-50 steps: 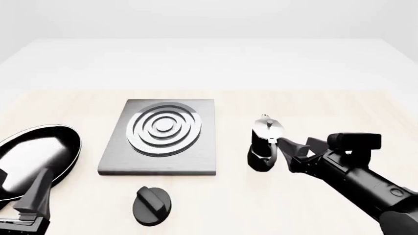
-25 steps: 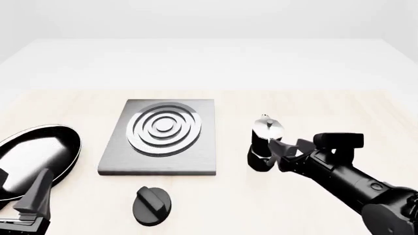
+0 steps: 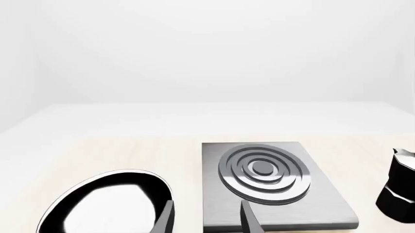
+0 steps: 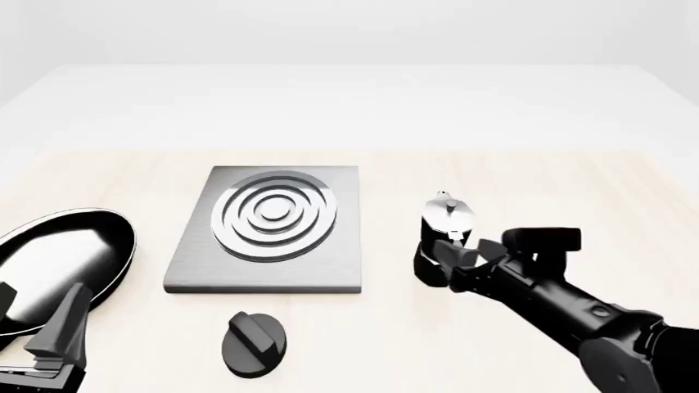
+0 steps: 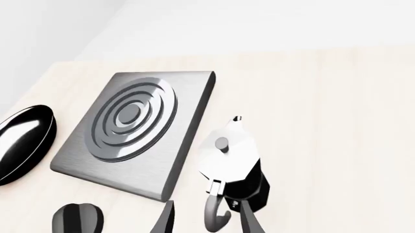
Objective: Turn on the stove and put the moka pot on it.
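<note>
Right gripper point(image 5: 206, 219), fingers spread wide, straddles the curved handle of the small faceted black-and-silver moka pot point(image 4: 441, 237), upright on the table just right of the grey ringed stove plate point(image 4: 268, 230); rigid, top-heavy, slick, so pinch handle.

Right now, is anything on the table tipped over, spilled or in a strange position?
Nothing stands out. The moka pot stands upright beside the stove, the knob sits in front of it, and the frying pan lies flat.
</note>
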{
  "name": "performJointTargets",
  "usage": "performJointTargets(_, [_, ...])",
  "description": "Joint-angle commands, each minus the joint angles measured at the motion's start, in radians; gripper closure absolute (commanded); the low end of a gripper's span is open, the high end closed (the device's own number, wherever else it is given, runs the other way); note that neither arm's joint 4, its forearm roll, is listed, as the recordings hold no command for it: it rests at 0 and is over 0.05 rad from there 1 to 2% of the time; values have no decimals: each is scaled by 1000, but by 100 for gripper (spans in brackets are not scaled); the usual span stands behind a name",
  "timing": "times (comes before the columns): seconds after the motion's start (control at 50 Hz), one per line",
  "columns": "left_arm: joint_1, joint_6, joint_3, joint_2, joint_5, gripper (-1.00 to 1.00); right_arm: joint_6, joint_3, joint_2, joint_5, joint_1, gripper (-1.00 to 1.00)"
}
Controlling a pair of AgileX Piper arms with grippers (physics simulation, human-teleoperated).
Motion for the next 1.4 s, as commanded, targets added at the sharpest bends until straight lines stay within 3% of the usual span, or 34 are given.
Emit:
performJointTargets(0.02, [-3,1,1,0,0,-100,1,-10,50,-35,7,-100])
performJointTargets(0.7, [-6,-3,1,0,0,-100,32,8,155,-136,11,-100])
performJointTargets(0.72, [-5,-3,1,0,0,-100,31,7,153,-134,13,100])
performJointTargets(0.88, [-6,-3,0,0,-1,-100,9,18,130,-123,7,100])
performJointTargets(0.94, [-1,-8,0,0,5,-100,-32,20,106,-93,-17,100])
performJointTargets(1.0, [1,-15,1,0,11,-100,-26,27,68,-63,-14,100])
performJointTargets(1.12, [-7,-8,0,0,1,-100,-68,40,-94,94,-50,100])
performJointTargets(1.26, [-11,0,0,0,-6,-100,-137,-8,-287,349,-53,100])
performJointTargets(1.4, [-5,-4,0,0,-7,-100,-154,-28,-357,450,-62,100])
